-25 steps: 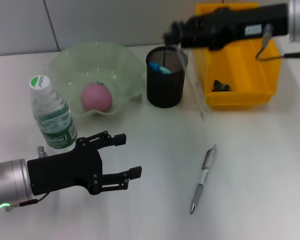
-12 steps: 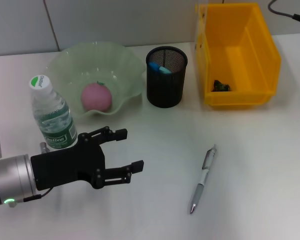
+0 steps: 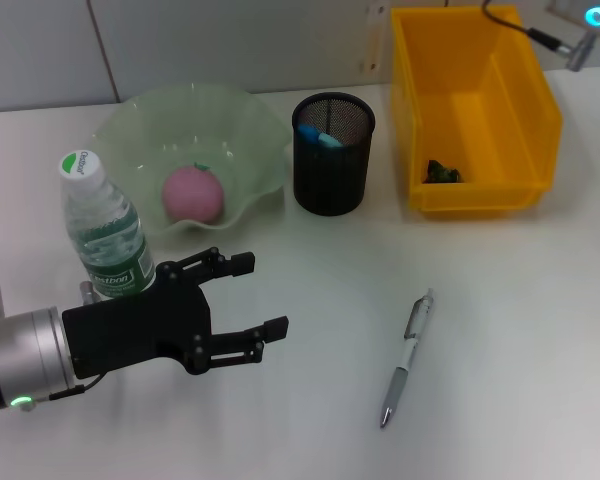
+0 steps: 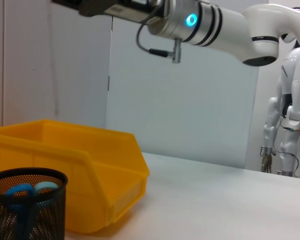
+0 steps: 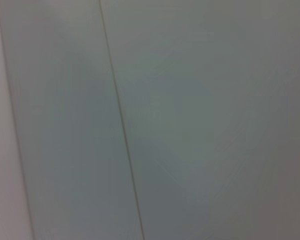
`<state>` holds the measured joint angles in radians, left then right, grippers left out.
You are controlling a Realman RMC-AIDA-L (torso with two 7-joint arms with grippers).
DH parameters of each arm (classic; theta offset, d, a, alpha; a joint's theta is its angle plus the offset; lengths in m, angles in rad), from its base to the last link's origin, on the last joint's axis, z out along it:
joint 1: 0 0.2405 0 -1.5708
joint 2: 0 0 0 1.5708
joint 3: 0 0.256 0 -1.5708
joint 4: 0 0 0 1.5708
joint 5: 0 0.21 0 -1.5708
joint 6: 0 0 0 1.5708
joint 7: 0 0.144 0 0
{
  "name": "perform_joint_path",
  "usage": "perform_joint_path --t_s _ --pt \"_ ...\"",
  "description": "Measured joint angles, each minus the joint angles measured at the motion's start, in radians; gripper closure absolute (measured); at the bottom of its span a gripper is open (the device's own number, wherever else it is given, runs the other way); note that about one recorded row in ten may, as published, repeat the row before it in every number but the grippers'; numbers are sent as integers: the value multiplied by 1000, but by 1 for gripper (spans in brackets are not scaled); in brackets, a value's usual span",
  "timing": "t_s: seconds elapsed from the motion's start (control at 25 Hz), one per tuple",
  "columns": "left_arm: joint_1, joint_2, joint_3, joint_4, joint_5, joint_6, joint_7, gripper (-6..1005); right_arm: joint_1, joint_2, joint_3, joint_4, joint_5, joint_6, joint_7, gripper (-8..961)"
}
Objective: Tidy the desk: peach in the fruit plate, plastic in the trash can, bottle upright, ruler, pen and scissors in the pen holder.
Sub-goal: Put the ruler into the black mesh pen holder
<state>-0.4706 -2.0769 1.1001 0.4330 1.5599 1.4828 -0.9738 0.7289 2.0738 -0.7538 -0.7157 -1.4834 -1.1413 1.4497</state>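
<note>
My left gripper (image 3: 263, 295) is open and empty, low over the table beside the upright water bottle (image 3: 104, 232). The pink peach (image 3: 192, 193) lies in the green fruit plate (image 3: 130, 112). The black mesh pen holder (image 3: 331, 170) holds blue-handled scissors (image 3: 318, 136). The pen (image 3: 407, 357) lies flat on the table at the front right. A dark plastic scrap (image 3: 440, 172) lies in the yellow bin (image 3: 480, 195). A pale strip that looks like the ruler (image 3: 376, 35) hangs at the top edge. My right gripper (image 4: 95, 6) is high above the bin, mostly cut off.
The right arm's wrist (image 3: 592, 18) with its cable shows at the top right corner. The left wrist view shows the bin (image 4: 90, 170) and the pen holder (image 4: 27, 210). A white robot (image 4: 290, 110) stands far off.
My right arm has risen from over the pen holder and bin out of the top of the head view, the ruler going up with it. My left gripper has shifted slightly right.
</note>
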Motion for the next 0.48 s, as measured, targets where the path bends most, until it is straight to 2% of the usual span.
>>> perform_joint_path --t_s 0.16,0.2,0.48 --pt "-1 0 -5 -2 0 -1 1 138 31 1 -1 74 27 36 -80 573" --pt "-1 0 -5 -2 0 -1 1 138 54 2 -1 132 65 55 -140 573" --pt "-1 0 -3 -10 -14 -3 1 137 103 5 -2 253 117 105 -265 572"
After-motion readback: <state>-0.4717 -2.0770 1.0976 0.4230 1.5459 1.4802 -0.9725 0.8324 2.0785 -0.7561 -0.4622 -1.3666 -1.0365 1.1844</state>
